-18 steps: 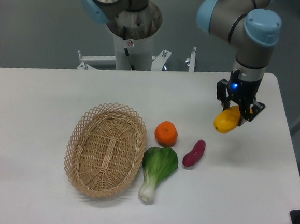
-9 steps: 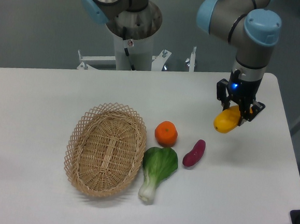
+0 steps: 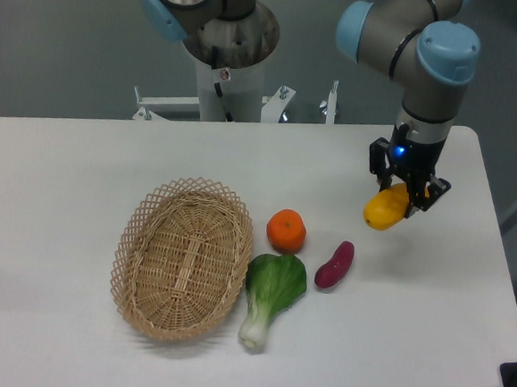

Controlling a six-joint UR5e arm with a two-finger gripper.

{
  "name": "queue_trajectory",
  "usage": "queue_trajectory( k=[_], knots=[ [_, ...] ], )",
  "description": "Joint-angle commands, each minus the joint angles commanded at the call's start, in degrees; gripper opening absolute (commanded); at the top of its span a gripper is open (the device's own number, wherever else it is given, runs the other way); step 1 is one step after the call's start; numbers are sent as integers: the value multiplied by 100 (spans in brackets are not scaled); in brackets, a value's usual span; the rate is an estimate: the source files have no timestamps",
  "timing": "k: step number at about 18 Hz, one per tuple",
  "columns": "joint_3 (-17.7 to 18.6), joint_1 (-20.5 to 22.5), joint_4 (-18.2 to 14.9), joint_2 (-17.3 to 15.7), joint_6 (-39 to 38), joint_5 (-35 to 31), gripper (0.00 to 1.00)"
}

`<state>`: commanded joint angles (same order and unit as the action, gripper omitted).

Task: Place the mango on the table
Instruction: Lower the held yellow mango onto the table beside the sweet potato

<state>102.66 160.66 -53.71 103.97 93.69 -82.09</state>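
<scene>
On the table (image 3: 63, 169), left to right: one basket (image 3: 182, 259), one bok choy (image 3: 271, 293), one orange (image 3: 286, 231), one purple vegetable (image 3: 334, 264). Rightmost, one mango (image 3: 385, 209) held above the tabletop, the gripper (image 3: 406, 193) clamped on it.

No readable text, label, brand, number or sign shows on anything in this view.
</scene>
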Motion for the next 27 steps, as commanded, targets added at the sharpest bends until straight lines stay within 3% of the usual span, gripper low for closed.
queue_trajectory(
  k=[5,10,13,18,27],
  knots=[
    [9,0,501,351,114,-26,54],
    [18,35,633,527,289,-44,54],
    [26,123,896,694,894,-53,54],
    [193,237,1002,809,1405,-53,54],
    [562,237,1020,871,1450,-220,55]
  ],
)
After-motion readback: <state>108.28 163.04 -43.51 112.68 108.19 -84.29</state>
